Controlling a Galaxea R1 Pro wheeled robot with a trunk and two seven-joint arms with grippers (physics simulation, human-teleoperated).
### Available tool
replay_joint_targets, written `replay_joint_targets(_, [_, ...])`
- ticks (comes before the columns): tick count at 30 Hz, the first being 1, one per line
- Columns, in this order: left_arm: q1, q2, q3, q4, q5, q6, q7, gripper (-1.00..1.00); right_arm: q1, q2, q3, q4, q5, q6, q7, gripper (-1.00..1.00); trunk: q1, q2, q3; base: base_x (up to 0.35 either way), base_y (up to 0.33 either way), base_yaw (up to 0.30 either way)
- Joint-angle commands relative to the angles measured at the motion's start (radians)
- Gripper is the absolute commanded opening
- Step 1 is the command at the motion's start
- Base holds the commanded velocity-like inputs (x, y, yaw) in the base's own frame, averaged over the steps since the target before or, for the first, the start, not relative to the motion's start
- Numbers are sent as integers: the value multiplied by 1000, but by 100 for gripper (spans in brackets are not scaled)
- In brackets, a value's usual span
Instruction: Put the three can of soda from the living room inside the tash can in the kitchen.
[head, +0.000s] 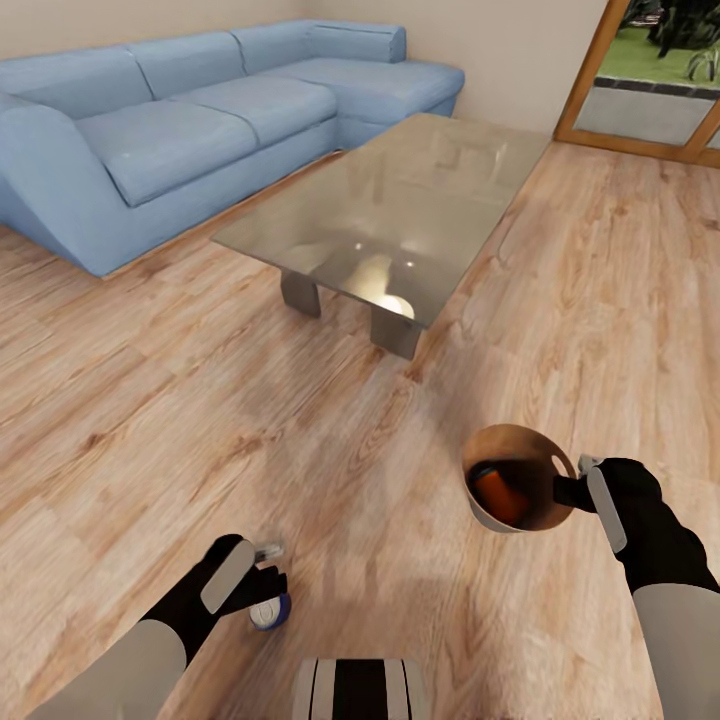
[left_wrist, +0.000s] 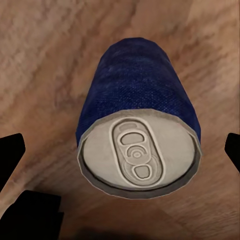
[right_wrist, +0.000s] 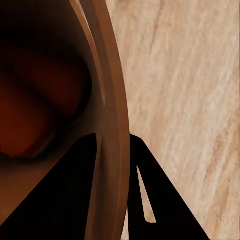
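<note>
Soda can (left_wrist: 140, 132) stands between parted left fingers (left_wrist: 11, 150), untouched.

1. No lettering, brand or number could be read anywhere.
2. The blue can (left_wrist: 140, 125) showed a bare side and a plain silver top with only its pull tab.
3. The brown bin (head: 517, 462) carried no label or sign.

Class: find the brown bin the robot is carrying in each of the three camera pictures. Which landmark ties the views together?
Head view: the tash can is lower right, its rim gripped by the right pincer, an orange can inside.
Left wrist view: not in it; a blue can of soda stands on the floor.
Right wrist view: its rim runs top to bottom between the fingers.
Shared landmark: the wood floor.
</note>
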Motion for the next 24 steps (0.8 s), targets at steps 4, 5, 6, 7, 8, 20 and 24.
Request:
replay_joint_targets(4, [0,-9,0,-1,-1,-11,0,100,-1,0,0,0,-9,0,5,-100,0,0,-9,0,0,0])
replay_joint_targets(5, [0,-10,0,-1,-1,-11,-1,100,-1,0,0,0,-9,0,5,-100,0,0,-10,0,0,0])
replay_joint_targets(6, [0,-12,0,-1,-1,-12,-1,100,-1,0,0,0,-9,0,5,-100,0,0,-11,0,0,0])
replay_joint_targets(7, [0,-13,0,-1,-1,-13,-1,100,-1,0,0,0,-9,0,5,-100,0,0,-12,0,0,0])
replay_joint_targets(8, [0,-16,0,-1,-1,-14,-1,100,-1,0,0,0,-9,0,5,-100,0,0,-14,0,0,0])
replay_joint_targets(20, [0,-23,0,-2,-2,-15,-2,100,-1,1,1,0,-9,0,5,-100,1,-1,-34,0,0,0])
replay_joint_targets(24, [0,-23,-1,-3,-2,-22,-2,100,-1,1,0,0,-9,0,5,-100,1,-1,-38,0,0,0])
